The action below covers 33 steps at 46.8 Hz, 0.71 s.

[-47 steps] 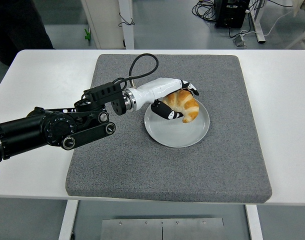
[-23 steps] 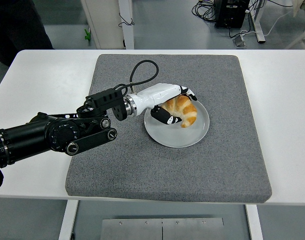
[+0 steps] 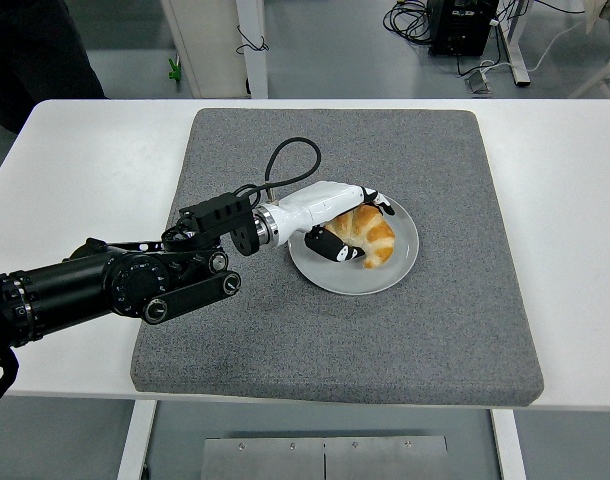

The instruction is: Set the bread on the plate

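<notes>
No writing or brand mark is showing clearly enough to read on anything here. The left hand (image 3: 347, 222), white with black fingertips, is reaching in from the left on a black arm (image 3: 115, 283) and is wrapping its fingers (image 3: 380, 200) around the bread (image 3: 368, 232), a single golden croissant. The fingers are curling over its far side while the thumb (image 3: 327, 246) is pressing in from the near side, so the hand is closing narrowly on the pastry rather than spreading wide. The croissant is sitting over the one plate (image 3: 395, 271), a round pale grey dish, near its middle; whether its underside is actually touching the plate is hard to tell from here. The plate is resting on a single grey mat (image 3: 445, 330) that is covering the middle of the white table (image 3: 565, 200). One black cable (image 3: 285, 160) is looping up from the wrist. Only one robot arm is showing. At the top left a dark shape, seemingly a person's clothing (image 3: 35, 50), is standing behind the table.
</notes>
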Tool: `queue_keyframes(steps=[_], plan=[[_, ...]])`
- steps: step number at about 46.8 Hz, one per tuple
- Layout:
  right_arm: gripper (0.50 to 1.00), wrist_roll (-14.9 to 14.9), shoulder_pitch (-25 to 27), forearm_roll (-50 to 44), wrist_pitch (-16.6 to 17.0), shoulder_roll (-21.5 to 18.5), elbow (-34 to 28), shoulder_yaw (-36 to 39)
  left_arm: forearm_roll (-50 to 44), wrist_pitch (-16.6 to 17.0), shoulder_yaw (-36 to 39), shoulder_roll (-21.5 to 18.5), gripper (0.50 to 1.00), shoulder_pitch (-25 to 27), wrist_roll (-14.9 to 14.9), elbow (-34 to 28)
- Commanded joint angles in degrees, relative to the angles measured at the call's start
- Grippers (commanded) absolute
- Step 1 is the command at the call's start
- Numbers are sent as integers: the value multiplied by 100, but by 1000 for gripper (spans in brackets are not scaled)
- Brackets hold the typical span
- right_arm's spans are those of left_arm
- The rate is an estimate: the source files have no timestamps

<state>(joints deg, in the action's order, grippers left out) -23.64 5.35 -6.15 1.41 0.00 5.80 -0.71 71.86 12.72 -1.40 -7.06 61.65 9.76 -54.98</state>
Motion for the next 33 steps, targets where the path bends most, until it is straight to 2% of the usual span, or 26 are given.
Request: queue_keyframes(steps=[1, 24, 30, 33], plan=[[1000, 0, 1, 0, 0, 0, 0, 0, -5, 2, -1, -5, 686, -22, 0, 5], [1000, 0, 1, 0, 0, 0, 0, 0, -5, 2, -1, 3, 717, -74, 9, 5], [1000, 0, 1, 0, 0, 0, 0, 0, -5, 2, -1, 3, 748, -74, 9, 5], [1000, 0, 1, 0, 0, 0, 0, 0, -5, 2, -1, 3, 779, -74, 9, 5]])
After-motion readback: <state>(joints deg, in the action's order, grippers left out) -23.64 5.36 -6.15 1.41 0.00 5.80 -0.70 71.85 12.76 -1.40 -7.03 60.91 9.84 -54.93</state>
